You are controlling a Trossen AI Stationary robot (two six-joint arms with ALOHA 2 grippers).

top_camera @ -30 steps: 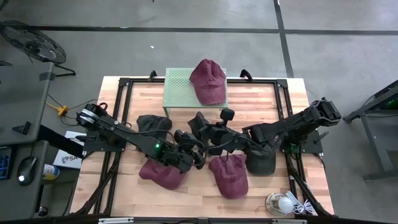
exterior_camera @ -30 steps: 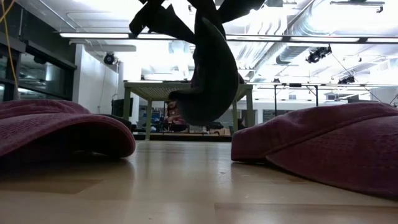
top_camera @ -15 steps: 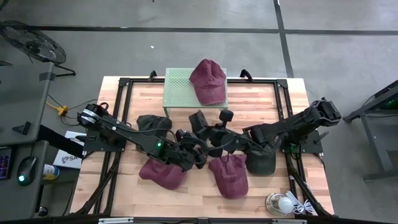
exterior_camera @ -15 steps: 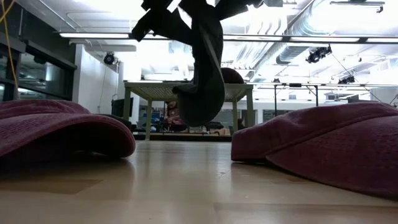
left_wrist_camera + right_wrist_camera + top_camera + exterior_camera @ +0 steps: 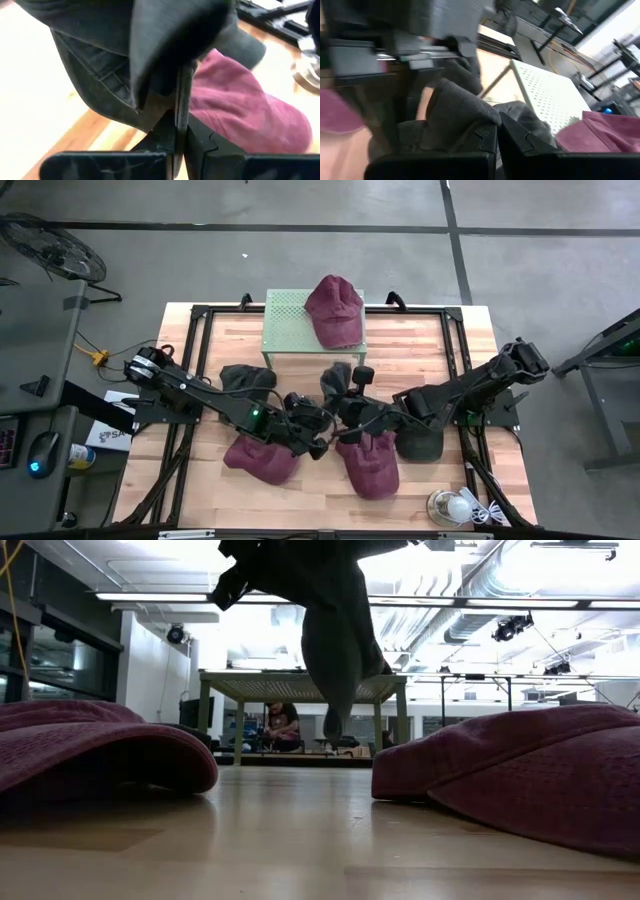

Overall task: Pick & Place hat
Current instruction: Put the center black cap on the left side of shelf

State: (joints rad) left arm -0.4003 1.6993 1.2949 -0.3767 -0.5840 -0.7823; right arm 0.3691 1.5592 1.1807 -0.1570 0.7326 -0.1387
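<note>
two arms meet over your table (image 5: pixel 420 340) at mid-board. green perforated stand (image 5: pixel 290 320) sits at the far edge with a maroon hat (image 5: pixel 335 310) on it. two more maroon hats (image 5: pixel 262 458) lie near the front edge. dark grey hat (image 5: pixel 335 650) hangs lifted between both grippers: left gripper (image 5: pixel 180 120) pinches its fabric tight, right gripper (image 5: pixel 496 131) is clamped on it too.
</note>
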